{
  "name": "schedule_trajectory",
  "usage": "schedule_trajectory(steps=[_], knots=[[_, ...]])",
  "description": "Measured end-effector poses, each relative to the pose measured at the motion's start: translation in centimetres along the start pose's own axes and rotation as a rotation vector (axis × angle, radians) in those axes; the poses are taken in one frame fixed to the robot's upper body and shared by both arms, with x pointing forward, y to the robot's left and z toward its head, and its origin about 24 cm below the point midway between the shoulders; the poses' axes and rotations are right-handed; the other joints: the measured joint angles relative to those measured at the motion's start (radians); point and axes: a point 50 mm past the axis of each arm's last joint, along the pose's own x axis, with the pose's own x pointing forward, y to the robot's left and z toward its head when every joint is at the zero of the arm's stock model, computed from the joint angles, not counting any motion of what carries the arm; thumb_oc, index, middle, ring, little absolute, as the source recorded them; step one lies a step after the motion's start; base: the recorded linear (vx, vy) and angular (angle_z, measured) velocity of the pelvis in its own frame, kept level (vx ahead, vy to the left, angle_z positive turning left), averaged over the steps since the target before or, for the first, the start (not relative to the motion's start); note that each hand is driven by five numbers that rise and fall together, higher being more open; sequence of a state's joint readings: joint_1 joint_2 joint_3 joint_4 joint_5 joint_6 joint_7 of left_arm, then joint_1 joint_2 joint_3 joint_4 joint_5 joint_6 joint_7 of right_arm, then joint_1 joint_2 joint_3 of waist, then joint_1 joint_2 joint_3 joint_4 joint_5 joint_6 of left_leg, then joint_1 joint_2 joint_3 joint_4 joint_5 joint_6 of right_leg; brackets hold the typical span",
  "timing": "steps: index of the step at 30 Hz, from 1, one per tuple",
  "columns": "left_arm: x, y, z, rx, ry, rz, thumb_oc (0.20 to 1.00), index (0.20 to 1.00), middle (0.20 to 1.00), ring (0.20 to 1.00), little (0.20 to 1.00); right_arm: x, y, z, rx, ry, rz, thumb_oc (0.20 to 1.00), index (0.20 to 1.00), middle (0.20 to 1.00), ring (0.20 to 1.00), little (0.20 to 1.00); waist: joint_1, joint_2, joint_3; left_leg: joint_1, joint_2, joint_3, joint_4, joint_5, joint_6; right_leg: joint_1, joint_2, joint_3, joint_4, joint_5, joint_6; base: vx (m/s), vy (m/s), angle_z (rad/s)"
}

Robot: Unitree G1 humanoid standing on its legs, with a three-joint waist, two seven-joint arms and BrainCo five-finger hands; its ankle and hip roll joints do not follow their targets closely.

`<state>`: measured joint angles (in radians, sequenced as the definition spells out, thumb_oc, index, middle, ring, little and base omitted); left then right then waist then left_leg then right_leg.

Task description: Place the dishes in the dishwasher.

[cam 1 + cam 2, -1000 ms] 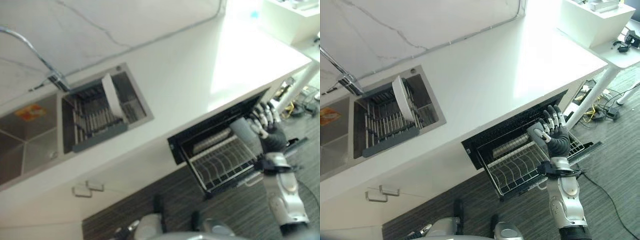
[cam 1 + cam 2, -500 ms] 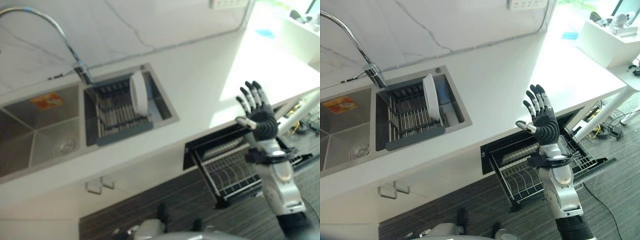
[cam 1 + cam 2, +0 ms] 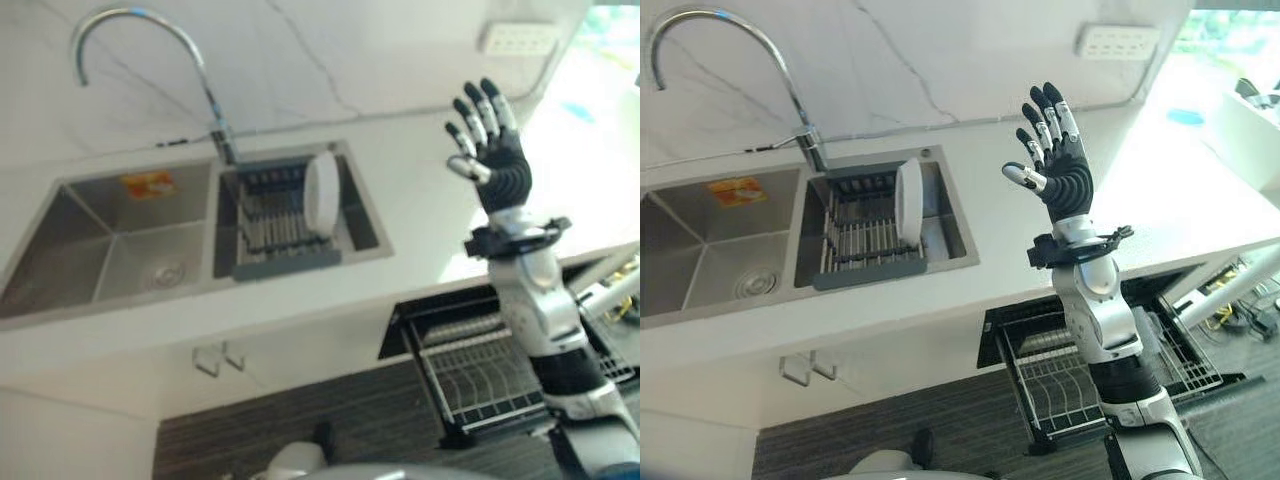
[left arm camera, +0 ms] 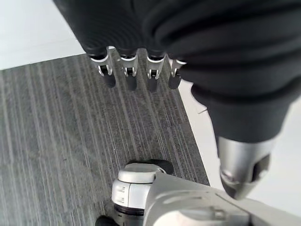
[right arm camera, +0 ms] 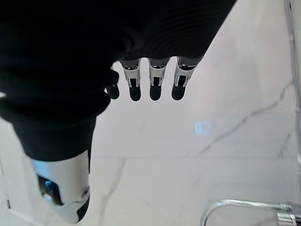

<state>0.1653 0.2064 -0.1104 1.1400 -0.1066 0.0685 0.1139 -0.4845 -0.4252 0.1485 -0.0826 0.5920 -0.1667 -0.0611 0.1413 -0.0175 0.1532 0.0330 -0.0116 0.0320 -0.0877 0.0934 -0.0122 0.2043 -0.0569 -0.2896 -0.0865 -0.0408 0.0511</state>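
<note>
A white plate (image 3: pixel 908 190) stands on edge in the grey dish rack (image 3: pixel 868 272) inside the right basin of the sink (image 3: pixel 945 262). My right hand (image 3: pixel 1060 170) is raised above the white counter (image 3: pixel 1160 200), right of the sink, fingers straight and spread, holding nothing. Below the counter the dishwasher (image 3: pixel 1005 325) is open with its wire rack (image 3: pixel 1055 385) pulled out; a grey object is in it, partly behind my right forearm. My left hand (image 4: pixel 136 70) hangs over the grey floor with straight fingers and nothing in it.
A curved steel tap (image 3: pixel 735 40) rises behind the sink; the left basin (image 3: pixel 710 250) has a drain and an orange sticker. A wall socket (image 3: pixel 1118 42) sits on the marble backsplash. A white table leg (image 3: pixel 1220 295) and cables are at the far right.
The camera has swung left and up. My right hand rose from the dishwasher rack to above the counter. One second ago a grey object showed at its fingers; now it is empty.
</note>
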Motion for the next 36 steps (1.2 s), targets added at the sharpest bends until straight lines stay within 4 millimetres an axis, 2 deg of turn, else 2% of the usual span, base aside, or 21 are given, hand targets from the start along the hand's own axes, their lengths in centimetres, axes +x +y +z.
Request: schedule_trajectory(steps=[6,11,13,20,24,36], knots=[[0.0,1.1,-0.1,0.007,0.01,0.024,1.0,1.0,1.0,1.0,1.0,1.2,-0.1,-0.3,0.017,0.039,-0.029,1.0,1.0,1.0,1.0,1.0,0.023,-0.021,-0.013,-0.015,-0.009,-0.024,0.0,0.002,0.002,0.001,-0.005,-0.026,0.0,-0.001,0.002,0.05,-0.017,0.13],[0.1,1.3,0.3,0.011,0.009,0.03,1.0,1.0,1.0,1.0,1.0,1.6,-1.5,-1.8,0.043,0.115,-0.137,1.0,1.0,1.0,1.0,1.0,0.046,-0.026,-0.016,-0.015,-0.01,-0.029,0.0,0.004,0.001,0.002,-0.004,-0.03,0.0,-0.002,0.004,0.05,-0.041,0.03],[0.1,1.4,0.3,0.012,0.014,0.029,1.0,1.0,1.0,1.0,1.0,2.8,-2.2,-2.4,0.047,0.153,-0.192,1.0,1.0,1.0,1.0,1.0,0.057,-0.025,-0.016,-0.015,-0.011,-0.036,0.0,0.006,0.003,0.006,-0.004,-0.038,-0.001,-0.003,0.004,0.09,-0.014,0.11],[0.1,1.9,0.4,0.017,0.016,0.027,1.0,1.0,1.0,1.0,1.0,5.1,-2.6,-1.8,0.05,0.166,-0.228,1.0,1.0,1.0,1.0,1.0,0.09,-0.021,-0.016,-0.019,-0.022,-0.068,0.0,0.007,0.002,0.018,-0.007,-0.073,-0.001,-0.009,0.009,0.04,0.0,0.15],[0.2,2.6,0.6,0.024,0.013,0.036,1.0,1.0,1.0,1.0,1.0,5.2,-4.5,-2.3,0.036,0.218,-0.288,1.0,1.0,1.0,1.0,1.0,0.115,-0.019,-0.015,-0.035,-0.026,-0.079,0.02,0.005,0.007,0.018,-0.008,-0.088,-0.001,-0.011,0.009,0.02,0.005,0.14],[0.2,2.9,0.8,0.033,0.016,0.032,1.0,1.0,1.0,1.0,1.0,4.5,-5.6,-3.9,0.067,0.306,-0.349,1.0,1.0,1.0,1.0,1.0,0.142,-0.007,-0.014,-0.049,-0.047,-0.105,0.025,0.004,0.009,0.026,-0.022,-0.135,-0.001,-0.017,0.017,0.04,0.025,0.11]])
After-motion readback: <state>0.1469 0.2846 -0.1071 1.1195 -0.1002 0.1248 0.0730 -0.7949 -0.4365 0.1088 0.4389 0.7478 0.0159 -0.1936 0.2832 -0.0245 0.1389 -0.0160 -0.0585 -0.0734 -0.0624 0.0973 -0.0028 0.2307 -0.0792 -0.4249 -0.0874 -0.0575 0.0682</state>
